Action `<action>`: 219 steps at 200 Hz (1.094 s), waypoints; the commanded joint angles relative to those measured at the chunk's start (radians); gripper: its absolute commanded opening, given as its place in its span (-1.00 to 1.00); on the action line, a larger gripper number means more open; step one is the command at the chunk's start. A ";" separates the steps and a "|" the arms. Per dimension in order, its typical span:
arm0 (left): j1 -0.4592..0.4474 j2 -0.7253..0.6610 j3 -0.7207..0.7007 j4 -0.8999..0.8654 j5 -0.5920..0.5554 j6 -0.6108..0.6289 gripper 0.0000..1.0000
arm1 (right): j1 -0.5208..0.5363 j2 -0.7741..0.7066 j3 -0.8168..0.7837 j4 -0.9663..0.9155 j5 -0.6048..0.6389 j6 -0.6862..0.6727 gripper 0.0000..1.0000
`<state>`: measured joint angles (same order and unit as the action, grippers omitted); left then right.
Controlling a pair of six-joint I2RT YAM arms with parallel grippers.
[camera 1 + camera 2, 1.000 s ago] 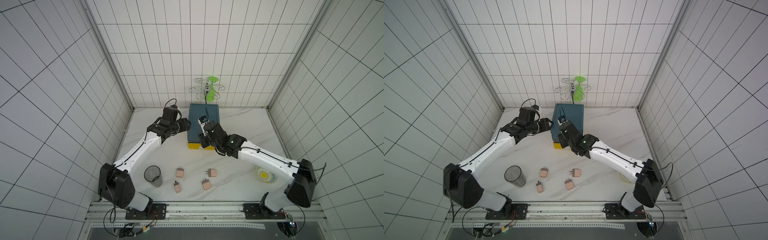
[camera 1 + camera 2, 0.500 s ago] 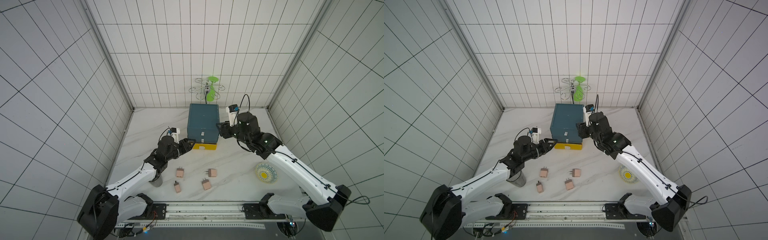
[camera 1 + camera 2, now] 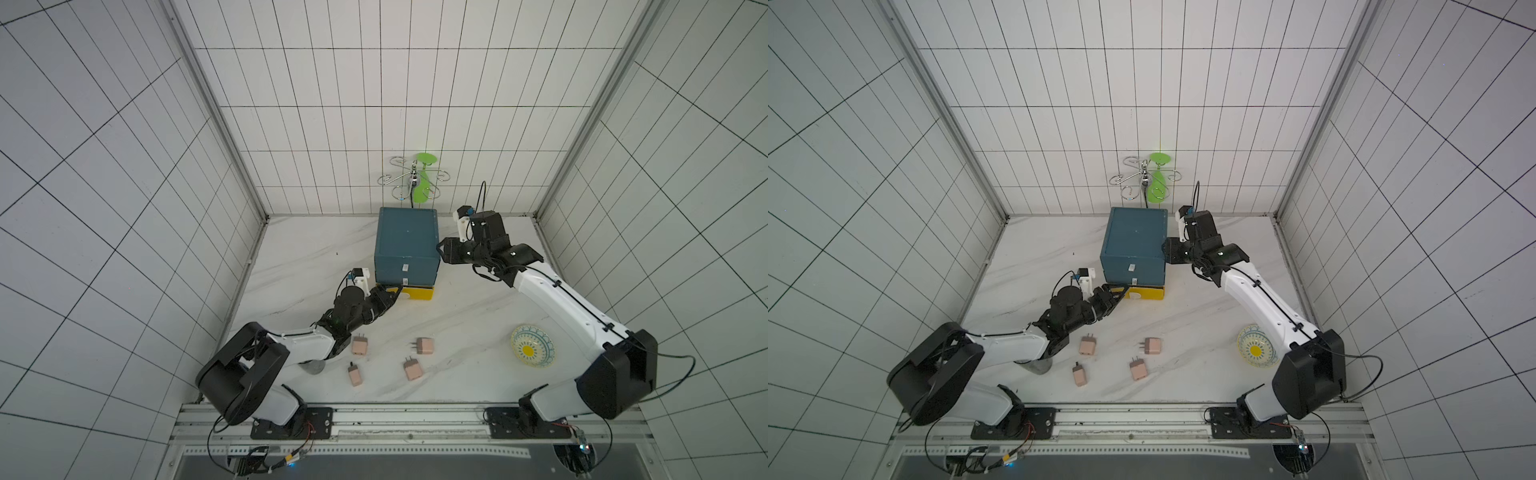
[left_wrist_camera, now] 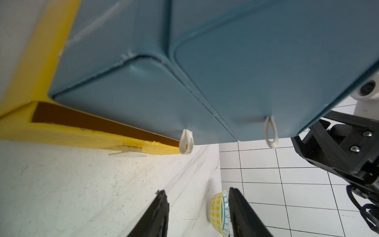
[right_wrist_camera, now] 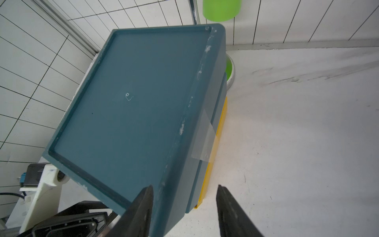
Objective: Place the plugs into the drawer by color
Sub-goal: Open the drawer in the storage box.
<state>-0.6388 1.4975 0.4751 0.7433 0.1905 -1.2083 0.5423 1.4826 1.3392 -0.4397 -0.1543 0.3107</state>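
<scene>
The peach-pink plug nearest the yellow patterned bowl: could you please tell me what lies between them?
Nothing; in both top views only bare white marble tabletop separates that boxy peach-pink plug from the yellow patterned bowl.

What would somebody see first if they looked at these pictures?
A big teal drawer box stands on a yellow base at the back of the table. The left arm reaches toward its lower front, the right arm toward its side. Four pink plugs lie loose nearer the front.

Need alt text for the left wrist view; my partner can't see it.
Open, empty left gripper faces a teal drawer cabinet on a yellow base, both drawers shut, white loop pulls ahead. A yellow bowl sits farther off.
</scene>
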 commanded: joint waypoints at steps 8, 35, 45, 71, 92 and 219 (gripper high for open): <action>-0.021 0.084 -0.009 0.218 -0.027 -0.050 -0.03 | -0.012 0.014 0.043 0.015 -0.056 -0.002 0.06; -0.021 0.191 -0.007 0.343 -0.031 -0.074 -0.04 | -0.014 0.033 0.029 0.049 -0.079 0.008 0.06; -0.028 0.234 -0.006 0.424 -0.038 -0.062 -0.07 | -0.016 0.047 0.031 0.049 -0.089 0.006 0.05; -0.035 0.273 0.043 0.380 -0.042 -0.047 -0.02 | -0.017 0.065 0.027 0.037 -0.100 -0.010 0.04; -0.029 0.302 0.049 0.393 -0.060 -0.036 -0.01 | -0.023 0.059 0.008 0.041 -0.101 -0.013 0.05; -0.011 0.350 0.111 0.393 -0.037 0.037 -0.56 | -0.052 0.121 0.009 0.061 -0.182 -0.041 0.03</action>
<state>-0.6376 1.8641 0.5568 1.1618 0.1341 -1.2140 0.5014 1.5604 1.3396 -0.3595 -0.3222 0.2871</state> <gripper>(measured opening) 0.228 0.518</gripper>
